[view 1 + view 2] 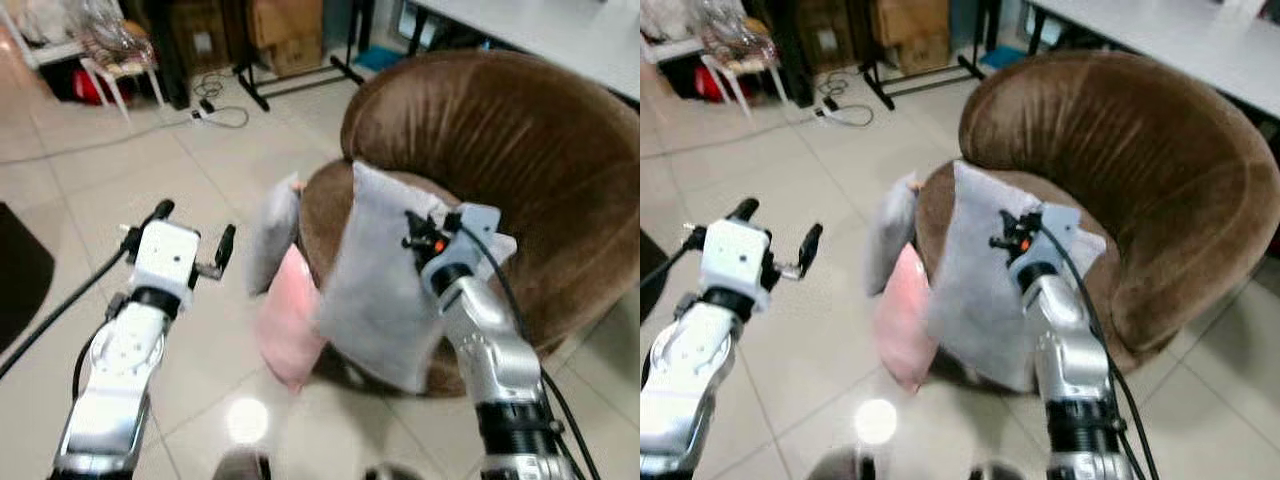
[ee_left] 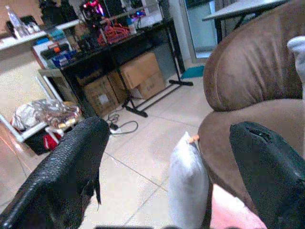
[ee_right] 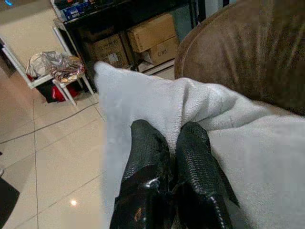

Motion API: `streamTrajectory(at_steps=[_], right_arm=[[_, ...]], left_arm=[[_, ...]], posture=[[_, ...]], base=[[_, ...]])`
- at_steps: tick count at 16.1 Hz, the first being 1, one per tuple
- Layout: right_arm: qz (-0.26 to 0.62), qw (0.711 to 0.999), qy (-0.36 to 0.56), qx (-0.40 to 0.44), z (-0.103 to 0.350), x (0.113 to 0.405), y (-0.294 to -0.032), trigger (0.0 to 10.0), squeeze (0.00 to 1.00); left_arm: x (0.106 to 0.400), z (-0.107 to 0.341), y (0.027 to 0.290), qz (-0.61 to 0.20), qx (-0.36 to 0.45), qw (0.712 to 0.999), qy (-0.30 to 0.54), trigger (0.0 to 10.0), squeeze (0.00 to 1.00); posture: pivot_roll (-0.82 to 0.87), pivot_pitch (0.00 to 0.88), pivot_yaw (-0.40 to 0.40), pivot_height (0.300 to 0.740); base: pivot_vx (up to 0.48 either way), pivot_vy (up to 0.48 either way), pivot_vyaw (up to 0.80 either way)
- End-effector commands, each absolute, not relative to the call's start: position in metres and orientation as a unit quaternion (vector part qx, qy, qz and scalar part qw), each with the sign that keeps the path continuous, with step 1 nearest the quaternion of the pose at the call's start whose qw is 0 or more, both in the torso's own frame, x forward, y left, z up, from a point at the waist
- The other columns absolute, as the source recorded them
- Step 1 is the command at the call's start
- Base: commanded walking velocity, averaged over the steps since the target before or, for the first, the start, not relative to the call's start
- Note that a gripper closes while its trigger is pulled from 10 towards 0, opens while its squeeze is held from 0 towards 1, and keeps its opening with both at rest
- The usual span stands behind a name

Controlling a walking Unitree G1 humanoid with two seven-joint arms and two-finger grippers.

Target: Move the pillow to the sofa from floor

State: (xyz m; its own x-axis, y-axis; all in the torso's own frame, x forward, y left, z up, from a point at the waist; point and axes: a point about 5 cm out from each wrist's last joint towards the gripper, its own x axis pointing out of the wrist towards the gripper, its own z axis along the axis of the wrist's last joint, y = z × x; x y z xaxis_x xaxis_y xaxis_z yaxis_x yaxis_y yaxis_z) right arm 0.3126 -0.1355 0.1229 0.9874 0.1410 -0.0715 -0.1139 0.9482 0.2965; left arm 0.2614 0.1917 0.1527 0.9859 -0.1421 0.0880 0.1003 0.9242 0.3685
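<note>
Right pincer (image 3: 169, 143) clenched on grey pillow (image 1: 375, 280) | against brown sofa (image 1: 520, 180), apparently lifted | left pincer (image 2: 167, 157) released

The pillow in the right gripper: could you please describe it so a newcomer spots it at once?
Find the brown sofa. Against its front edge hangs the large grey pillow, pinched by the right gripper. Unlike the smaller grey pillow and pink pillow beside it, it is held up.

legible text: cardboard box (image 3: 153, 31) marking, roughly "C/NO"

Tiled floor (image 1: 200, 200) carries brown sofa (image 1: 520, 160) (pink pillow (image 1: 290, 320) leaning against it).
</note>
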Motion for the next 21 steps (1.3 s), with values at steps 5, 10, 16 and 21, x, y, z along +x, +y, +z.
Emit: streamTrajectory(at_steps=[5,10,16,21], right_arm=[[0.019,0.997,-0.014,0.072,0.141,0.311,-0.151,10.0,0.0],[0.033,0.998,-0.028,0.052,0.144,0.309,-0.142,10.0,0.0],[-0.026,0.998,-0.023,0.056,0.142,0.311,-0.151,10.0,0.0],[-0.061,0.993,-0.03,0.094,0.141,0.312,-0.153,10.0,0.0]], left_arm=[[0.262,0.149,0.187,-0.075,0.186,0.978,-0.051,10.0,0.0],[0.262,0.148,0.186,-0.075,0.184,0.979,-0.052,10.0,0.0],[0.262,0.152,0.19,-0.041,0.149,0.986,-0.064,10.0,0.0],[0.263,0.154,0.19,-0.041,0.161,0.984,-0.071,10.0,0.0]], posture=[[0.04,0.0,-0.036,0.74],[0.04,0.0,-0.032,0.74],[0.04,0.0,-0.032,0.74],[0.04,0.0,-0.03,0.74]], base=[[0.0,0.0,0.0],[0.0,0.0,0.0],[0.0,0.0,0.0],[0.0,0.0,0.0]])
